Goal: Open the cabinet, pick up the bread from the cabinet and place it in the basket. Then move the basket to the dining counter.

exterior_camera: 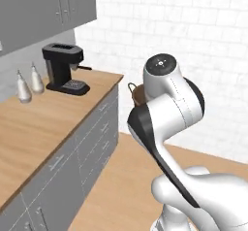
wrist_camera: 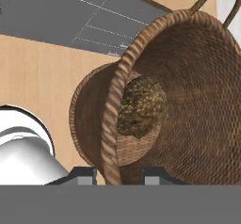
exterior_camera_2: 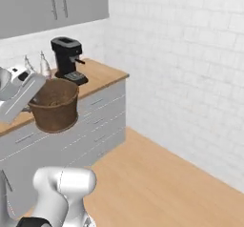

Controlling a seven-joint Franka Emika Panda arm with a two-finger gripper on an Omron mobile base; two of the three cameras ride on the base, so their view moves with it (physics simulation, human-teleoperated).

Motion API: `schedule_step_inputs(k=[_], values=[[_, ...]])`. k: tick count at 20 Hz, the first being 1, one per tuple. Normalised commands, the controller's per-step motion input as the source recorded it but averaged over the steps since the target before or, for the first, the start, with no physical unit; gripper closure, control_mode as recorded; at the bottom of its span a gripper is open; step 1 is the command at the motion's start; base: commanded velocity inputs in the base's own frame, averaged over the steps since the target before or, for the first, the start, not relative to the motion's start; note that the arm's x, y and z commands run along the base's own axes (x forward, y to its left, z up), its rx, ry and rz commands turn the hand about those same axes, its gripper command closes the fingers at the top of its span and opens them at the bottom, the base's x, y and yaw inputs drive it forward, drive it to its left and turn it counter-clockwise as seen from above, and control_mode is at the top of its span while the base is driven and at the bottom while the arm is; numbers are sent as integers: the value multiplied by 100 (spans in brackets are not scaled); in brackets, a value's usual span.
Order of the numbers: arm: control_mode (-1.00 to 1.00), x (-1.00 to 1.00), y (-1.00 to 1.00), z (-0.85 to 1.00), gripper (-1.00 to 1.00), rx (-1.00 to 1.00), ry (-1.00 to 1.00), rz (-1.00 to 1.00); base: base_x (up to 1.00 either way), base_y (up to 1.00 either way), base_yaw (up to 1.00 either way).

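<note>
The basket is being carried clamped at its rim by the gripper, so the bread is being risked spilling out if tilted.

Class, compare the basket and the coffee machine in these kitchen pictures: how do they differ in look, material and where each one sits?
The basket is round, brown and woven; the coffee machine is boxy, black and smooth. The basket hangs in the air, its rim pinched by the gripper, while the coffee machine stands on the wooden worktop. The basket holds the bread. Both sit upright.
</note>
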Motion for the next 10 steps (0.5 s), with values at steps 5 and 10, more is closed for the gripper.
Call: schedule_step_inputs(k=[5,10], values=[[100,0,0,0,100,0,0,0,0,0,-95],[100,0,0,0,100,0,0,0,0,0,-95]])
